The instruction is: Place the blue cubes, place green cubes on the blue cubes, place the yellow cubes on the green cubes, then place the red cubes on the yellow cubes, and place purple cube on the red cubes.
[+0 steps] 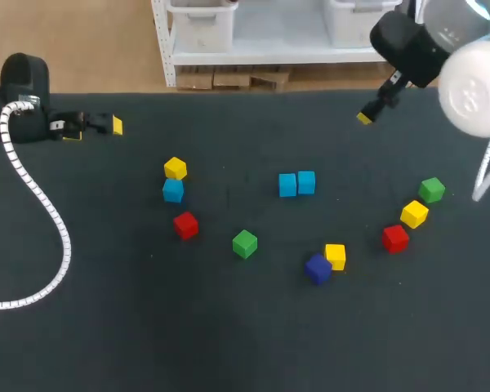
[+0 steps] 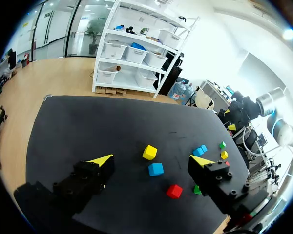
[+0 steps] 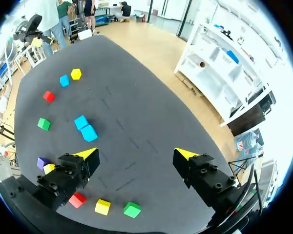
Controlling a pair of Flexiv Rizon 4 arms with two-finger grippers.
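A pair of blue cubes (image 1: pixel 296 184) (image 3: pixel 85 127) sits mid-table, and a third blue cube (image 1: pixel 173 190) (image 2: pixel 156 168) lies below a yellow cube (image 1: pixel 175 168) (image 2: pixel 149 152). Green cubes (image 1: pixel 244 243) (image 1: pixel 431 189), red cubes (image 1: pixel 185 224) (image 1: pixel 395 238), two more yellow cubes (image 1: pixel 336 256) (image 1: pixel 414 214) and a purple cube (image 1: pixel 317 268) (image 3: pixel 42 163) are scattered about. My left gripper (image 1: pixel 95 129) (image 2: pixel 151 160) is open at the far left, holding nothing. My right gripper (image 1: pixel 366 117) (image 3: pixel 136 153) hangs open and empty above the far right.
A white ribbed cable (image 1: pixel 41 204) of the left arm loops over the table's left part. The dark mat's (image 1: pixel 229 327) nearest part is bare. The table's back edge runs just behind both grippers.
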